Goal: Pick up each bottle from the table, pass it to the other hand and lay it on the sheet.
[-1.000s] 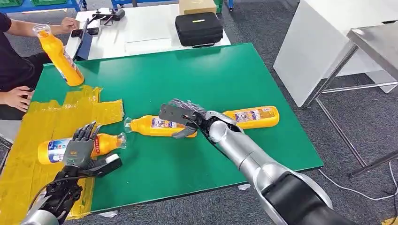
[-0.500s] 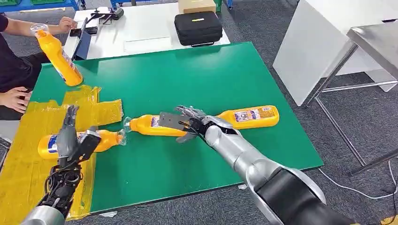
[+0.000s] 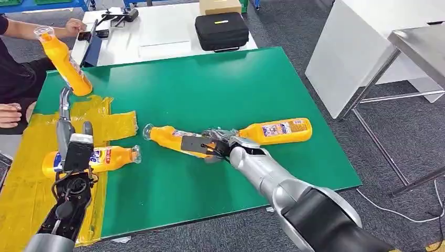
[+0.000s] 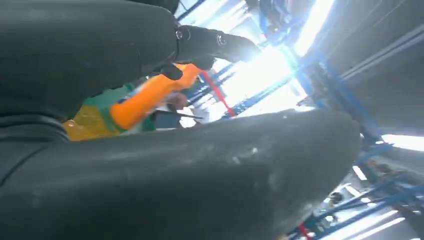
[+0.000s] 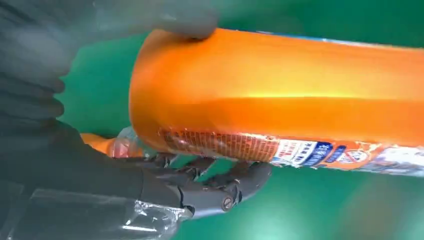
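- Bottle in hand [image 3: 170, 137]: orange, labelled, lying on its side near the middle of the green table [image 3: 210, 84], neck pointing toward the sheet. The right wrist view showed its base end clasped, thumb above and fingers [image 5: 220, 182] curled beneath.
- Right hand [image 3: 207, 144]: closed round the base end of that bottle; whether the bottle had left the table surface could not be told.
- Left hand [image 3: 71, 142]: raised above the sheet, fingers extended upward and holding nothing, apparently ready to receive.
- Yellow sheet [image 3: 31, 173]: crumpled plastic spread over the table's left end.
- Bottle on sheet [image 3: 92, 159]: lying on its side on the yellow sheet, just behind the left hand; judged as delivered.
- Far bottle [image 3: 275, 130]: lying on the green table beside the right forearm, untouched; judged as still to be fetched.
- Standing bottle [image 3: 63, 58]: upright at the table's far left corner, neck uppermost, beside a seated person [image 3: 16, 79]; nobody held it.
- Progress, as judged: one bottle laid down; a second grasped but not passed across; at least one left on the table. Handover and placing of the grasped bottle remained.
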`<state>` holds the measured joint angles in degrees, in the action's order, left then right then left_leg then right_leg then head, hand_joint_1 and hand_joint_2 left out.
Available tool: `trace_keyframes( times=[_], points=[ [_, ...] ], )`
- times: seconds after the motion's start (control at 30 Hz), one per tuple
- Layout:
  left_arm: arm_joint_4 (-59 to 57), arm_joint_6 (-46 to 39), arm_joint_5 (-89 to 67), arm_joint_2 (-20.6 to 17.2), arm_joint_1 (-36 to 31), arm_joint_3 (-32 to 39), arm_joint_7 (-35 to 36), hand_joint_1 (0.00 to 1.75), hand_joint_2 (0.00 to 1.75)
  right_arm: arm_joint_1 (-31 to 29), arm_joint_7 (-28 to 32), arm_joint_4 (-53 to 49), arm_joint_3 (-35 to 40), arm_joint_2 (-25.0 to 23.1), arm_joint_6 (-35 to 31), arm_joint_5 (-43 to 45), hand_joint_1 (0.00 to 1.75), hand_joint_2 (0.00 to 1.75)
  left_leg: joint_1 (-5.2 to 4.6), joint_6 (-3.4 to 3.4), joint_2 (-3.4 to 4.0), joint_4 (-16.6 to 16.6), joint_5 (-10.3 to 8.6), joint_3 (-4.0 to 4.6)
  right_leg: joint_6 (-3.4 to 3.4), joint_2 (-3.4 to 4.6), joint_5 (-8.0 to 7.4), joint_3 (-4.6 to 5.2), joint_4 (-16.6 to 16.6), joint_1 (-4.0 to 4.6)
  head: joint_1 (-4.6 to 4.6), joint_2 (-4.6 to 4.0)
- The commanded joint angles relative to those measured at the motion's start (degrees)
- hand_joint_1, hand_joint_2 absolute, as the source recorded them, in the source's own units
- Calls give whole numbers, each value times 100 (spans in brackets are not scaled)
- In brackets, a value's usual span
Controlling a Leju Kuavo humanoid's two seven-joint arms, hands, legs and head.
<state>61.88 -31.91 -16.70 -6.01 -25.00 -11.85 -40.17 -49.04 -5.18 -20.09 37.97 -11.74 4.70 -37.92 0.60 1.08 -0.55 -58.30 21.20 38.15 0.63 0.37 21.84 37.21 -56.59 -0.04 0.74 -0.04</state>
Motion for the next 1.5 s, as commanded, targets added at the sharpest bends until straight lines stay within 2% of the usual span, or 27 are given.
trace_keyframes(
  times=[0.03, 0.3, 0.43, 0.47, 0.57, 0.63, 0.67, 0.7, 0.8, 0.83, 0.87, 0.93, 1.0, 1.03, 1.07, 1.1, 1.13, 1.27, 1.4, 1.5],
  points=[
    [840, -105, 266, -186, 248, -509, 17, 0, 0, 37, -193, 580, 444, 61, 180, -239, 175, 175, 0, -2, -3, 6, 5, -19, 0, -7, 6, -20, 6, 1, 2, 0],
    [1087, -127, 500, -193, 457, -654, 17, 0, 0, 234, -303, 598, 549, 147, 155, -402, 175, 175, 4, -5, -5, 7, 9, -45, -1, -13, 10, -44, 12, 5, 2, 0],
    [572, 992, 1382, 17, 368, -374, 57, 0, 0, 222, -278, 561, 327, 180, -35, -290, 175, 175, 1, -6, -13, 19, 9, -71, 1, -25, 15, -71, 23, 2, 2, 0],
    [416, 1575, 1805, 93, 304, -249, 462, 0, 0, 177, -261, 533, 191, 187, -162, -207, 175, 175, 1, -5, -10, 8, 7, -57, -2, -15, 11, -54, 12, 1, 2, 0],
    [400, 1577, 1806, 100, 293, -243, 463, 0, 0, 143, -262, 524, 184, 193, -164, -205, 175, 175, -1, -5, -15, 9, 4, -57, -1, -21, 10, -53, 12, -1, 2, 0],
    [145, 2336, 2337, 128, 232, -115, 1077, 0, 0, 129, -250, 471, -33, 178, -384, -70, 175, 175, 0, -5, -17, 9, 4, -59, 0, -24, 11, -58, 14, 0, 2, 0],
    [20, 2845, 2764, 125, 229, -29, 1539, 0, 0, 110, -139, 371, -190, 183, -719, 29, 175, 175, 0, -2, -12, 8, 3, -54, 2, -17, 4, -50, 13, 1, 0, 0],
    [-26, 3110, 2972, 81, 264, 39, 1641, 0, 175, 58, -39, 326, -279, 171, -863, 84, 175, 175, -3, -2, -14, 12, 4, -63, 3, -23, 7, -59, 16, -2, 2, 0],
    [-323, 4038, 3919, 46, 431, 451, 1981, 0, 175, -92, 483, -113, -743, 136, -1515, 390, 175, 175, -5, -4, 2, 8, 5, -59, 2, -7, 3, -50, 10, -3, 0, 0],
    [-323, 4159, 4033, 25, 505, 526, 1976, 0, 175, -128, 549, -240, -800, 146, -1579, 422, 175, 175, -7, -1, 8, 5, 4, -49, 3, 2, 0, -39, 5, -5, 2, 0],
    [-257, 4345, 4239, 36, 622, 693, 2022, 0, 175, -58, 702, -670, -958, 195, -1942, 473, 175, 175, -7, 4, 11, 4, -1, -33, 6, 6, -5, -26, 3, -6, -2, 0],
    [-143, 4508, 4328, 57, 682, 796, 2108, 0, 175, 84, 712, -1297, -1077, 291, -2069, 479, 175, 175, -9, 0, 31, 0, 6, -34, 11, 21, -1, -26, -3, -7, -2, 0],
    [-118, 4513, 4317, 87, 666, 816, 2164, 0, 175, 191, 606, -1587, -1106, 340, -2003, 435, 175, 175, -5, -2, 29, 1, -1, -2, 4, 25, -21, 8, -1, -4, 2, 0],
    [-116, 4508, 4313, 98, 654, 817, 2174, 0, 175, 216, 593, -1602, -1104, 346, -1994, 420, 175, 175, -7, -6, 36, 1, 18, -33, 4, 26, -1, -19, -3, -4, 0, 0],
    [-116, 4506, 4311, 103, 650, 817, 2177, 0, 175, 227, 590, -1597, -1104, 346, -2001, 413, 175, 175, -2, -3, 21, 1, 0, -8, 5, 12, -12, 2, -2, 0, 2, 0],
    [-120, 4500, 4309, 107, 644, 818, 2182, 0, 175, 233, 597, -1579, -1104, 343, -2015, 406, 175, 175, -5, -4, 11, 2, 7, -25, 5, -1, 1, -15, -3, -2, 0, 0],
    [-120, 4500, 4309, 107, 644, 818, 2182, 0, 175, 233, 597, -1579, -1104, 343, -2015, 406, 175, 175, 1, -2, 18, 3, -9, 8, 4, 13, -20, 16, 4, 2, 0, 0],
    [-126, 4490, 4303, 113, 638, 818, 2190, 0, 175, 226, 628, -1518, -1112, 329, -2047, 404, 175, 175, -1, -1, 24, 1, -8, 22, 5, 20, -20, 30, 1, 0, 0, 0],
    [-126, 4490, 4303, 113, 638, 818, 2190, 0, 175, 226, 628, -1518, -1112, 329, -2047, 404, 175, 175, -3, -3, 19, -1, 1, 7, 6, 12, -9, 15, -2, -2, 0, 0],
    [-216, 4485, 4241, 89, 584, 765, 2192, 0, 175, 433, 869, -1984, -1229, 350, -2355, 340, 175, 175, -2, -3, 18, 0, -2, 14, 6, 13, -11, 22, -1, -2, 0, 0]
  ],
)
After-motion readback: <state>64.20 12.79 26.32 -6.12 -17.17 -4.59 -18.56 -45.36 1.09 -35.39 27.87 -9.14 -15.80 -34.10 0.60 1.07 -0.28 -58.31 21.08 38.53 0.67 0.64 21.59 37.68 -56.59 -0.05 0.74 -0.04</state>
